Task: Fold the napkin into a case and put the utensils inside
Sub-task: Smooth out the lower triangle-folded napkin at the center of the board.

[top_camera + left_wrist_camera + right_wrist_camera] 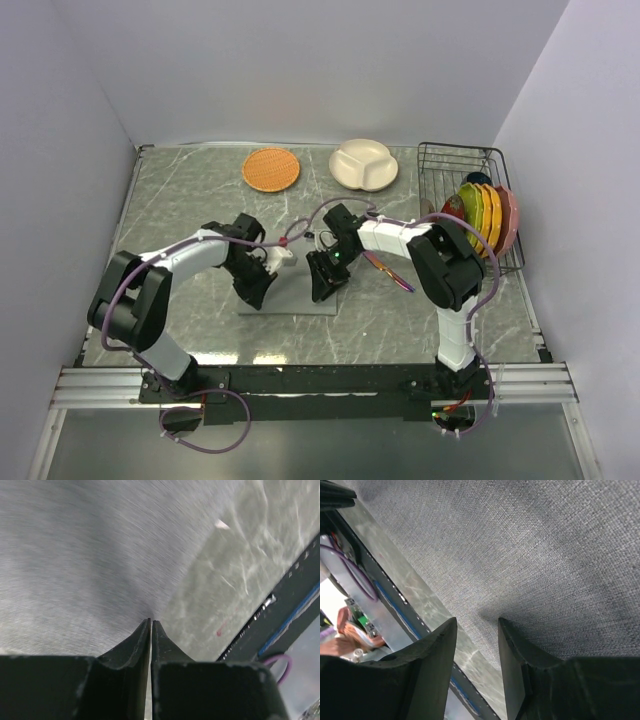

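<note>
The grey napkin (290, 292) lies flat on the marble table, between my two grippers. My left gripper (252, 292) is at its left near edge. In the left wrist view its fingers are shut (150, 621) right on the edge of the napkin (90, 555), which puckers at the tips. My right gripper (324, 288) is at the right near edge. In the right wrist view it is open (477, 620), one finger over the napkin (545, 545) and one over bare table. The purple knife (392, 272) lies just right of the right gripper. I cannot make out the spoon.
A round orange mat (271, 168) and a white divided plate (364, 163) lie at the back. A wire rack (455, 165) at the right holds coloured plates (485, 215) on edge. The table's front rail (280, 615) runs along its near edge.
</note>
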Available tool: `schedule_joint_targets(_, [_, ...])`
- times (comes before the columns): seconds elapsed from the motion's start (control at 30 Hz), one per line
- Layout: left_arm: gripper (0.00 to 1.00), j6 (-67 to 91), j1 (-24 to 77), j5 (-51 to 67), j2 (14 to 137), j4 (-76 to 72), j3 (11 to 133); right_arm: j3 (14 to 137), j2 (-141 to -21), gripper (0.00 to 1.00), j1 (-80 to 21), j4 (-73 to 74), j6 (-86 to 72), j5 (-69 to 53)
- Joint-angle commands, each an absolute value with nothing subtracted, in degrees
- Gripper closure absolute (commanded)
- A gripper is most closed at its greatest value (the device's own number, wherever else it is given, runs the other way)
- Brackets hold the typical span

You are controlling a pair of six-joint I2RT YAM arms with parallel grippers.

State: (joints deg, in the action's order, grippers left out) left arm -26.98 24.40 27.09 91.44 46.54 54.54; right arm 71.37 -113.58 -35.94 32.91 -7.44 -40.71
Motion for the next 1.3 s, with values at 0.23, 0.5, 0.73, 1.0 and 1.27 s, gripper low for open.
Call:
schedule_joint_targets(0.23, [0.88,-31.29,31.99,26.01,90.88,50.80,55.63,75.22,-105.39,0.45,-31.65,41.39,0.88,-41.92])
schedule_joint_targets(0.5, [0.64,-30.76,23.84,36.62,89.82,51.59,69.57,86.20,-108.18,0.32,-18.65,37.62,-3.77,-41.59])
schedule_joint_targets(0.73, [0.50,-21.45,8.80,44.73,95.62,46.15,80.06,101.42,-120.48,0.32,-16.08,37.88,-7.82,-41.57])
schedule_joint_targets(1.0, [0.47,-20.22,6.07,45.09,100.19,46.32,84.11,103.01,-126.47,0.31,-16.00,37.36,-8.26,-41.66])
schedule_joint_targets(1.27, [0.46,-20.48,5.98,45.26,102.04,47.20,84.98,104.32,-130.69,0.33,-16.17,36.56,-7.82,-41.04])
